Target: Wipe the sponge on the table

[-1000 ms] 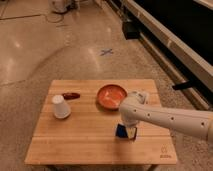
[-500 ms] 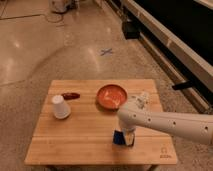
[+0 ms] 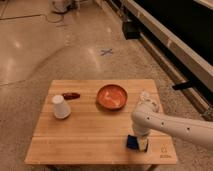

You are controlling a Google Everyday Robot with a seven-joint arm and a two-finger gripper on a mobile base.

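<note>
The dark blue sponge (image 3: 131,143) rests on the light wooden table (image 3: 90,135) near its front right edge. My gripper (image 3: 139,141) points down onto the sponge from the right and is opening to let go of it. The white arm reaches in from the right edge of the camera view and hides the right part of the sponge.
An orange bowl (image 3: 112,96) sits at the table's back centre, just behind the arm. A white upturned cup (image 3: 60,106) stands at the left, with a small dark red object (image 3: 71,95) behind it. A logo mark (image 3: 163,151) lies by the front right corner. Polished floor surrounds the table.
The gripper and sponge slid together from mid-table toward the front edge, then slightly right. The bowl and cup stayed put.
</note>
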